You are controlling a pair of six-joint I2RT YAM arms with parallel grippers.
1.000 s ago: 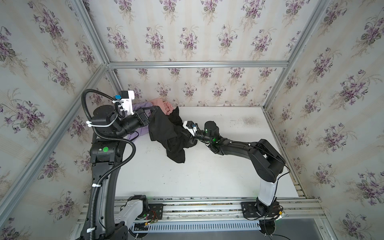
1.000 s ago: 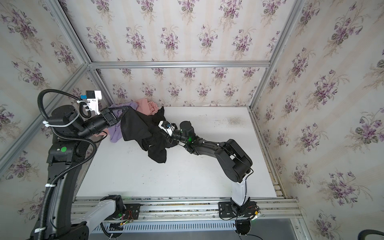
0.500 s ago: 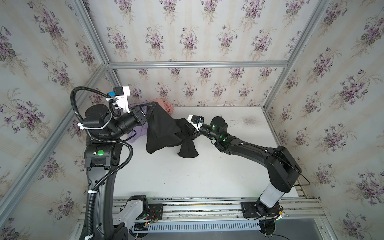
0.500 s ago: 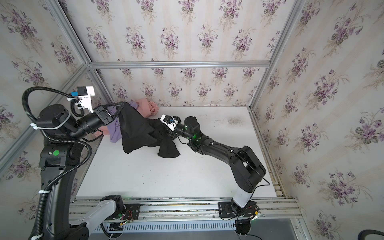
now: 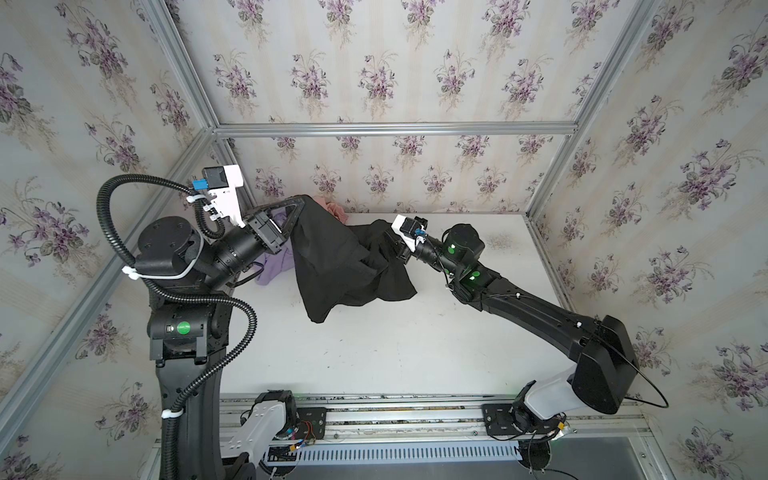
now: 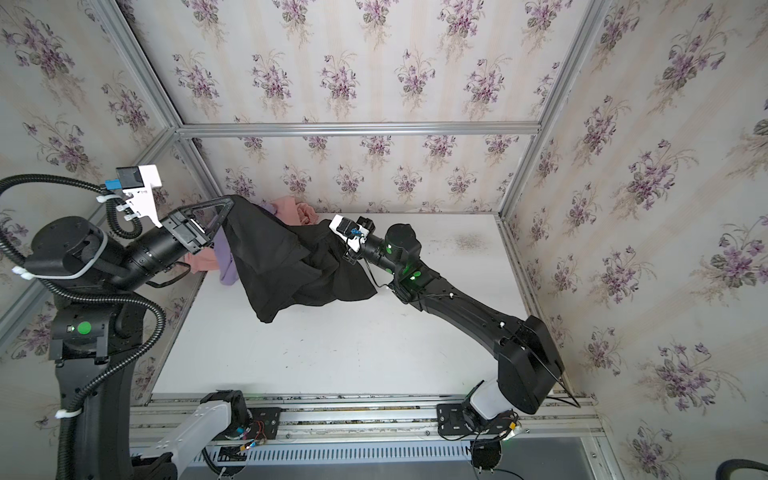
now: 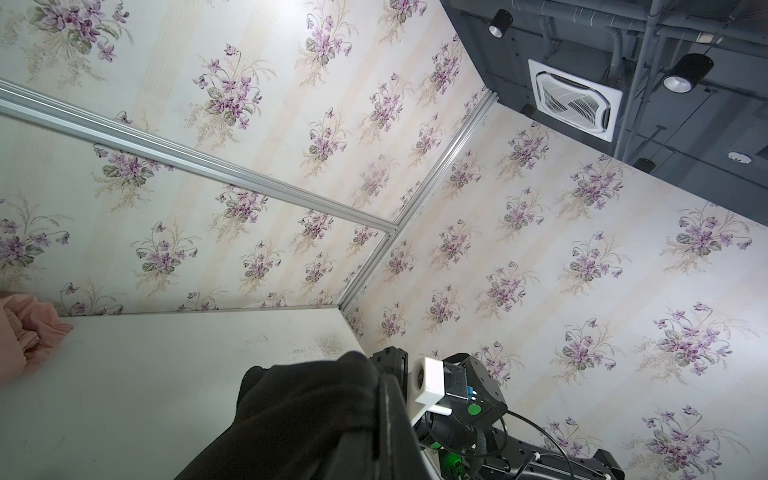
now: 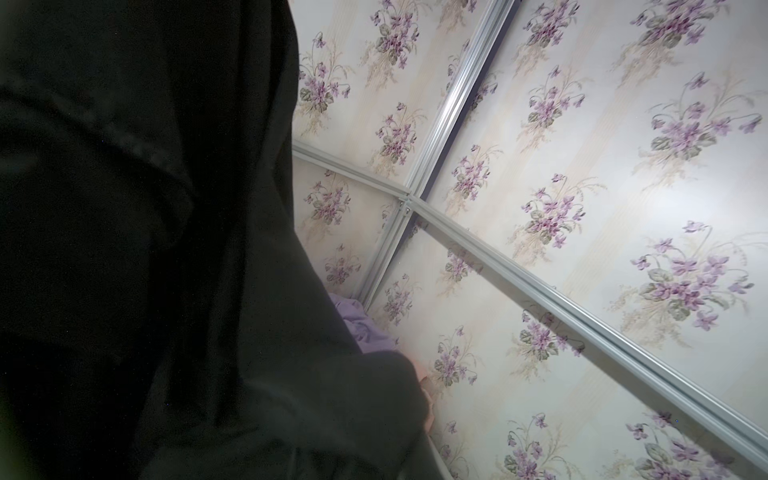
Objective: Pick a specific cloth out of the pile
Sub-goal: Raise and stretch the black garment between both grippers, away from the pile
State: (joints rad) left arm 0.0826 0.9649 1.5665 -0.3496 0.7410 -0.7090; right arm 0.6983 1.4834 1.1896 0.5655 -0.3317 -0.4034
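A large plain black garment of soft matte fabric (image 5: 347,259) hangs slung between two robot arms, raised above and just in front of the pile (image 5: 272,266) it is being separated from. The left gripper (image 5: 300,204), its jaws pinched together on the garment's upper edge, holds it directly over the pile. The right gripper (image 5: 395,249), further from the pile, is buried in a bunched fold, its jaws hidden but evidently clamped on the fabric. The cloth looks light and limp and is likely to sag, stretch and slip rather than keep any shape, so a thick gathered fold or a hem seems the surest hold. Its lowest corner droops towards the white tabletop (image 5: 415,340) away from the pile; whether it touches cannot be told. In the pile, a crumpled lilac-purple garment (image 6: 226,259) lies just under the black cloth and a salmon-pink garment (image 6: 291,210) behind it; trailing folds could drag either along. The floral-papered walls (image 5: 374,174) close behind the pile leave little room.
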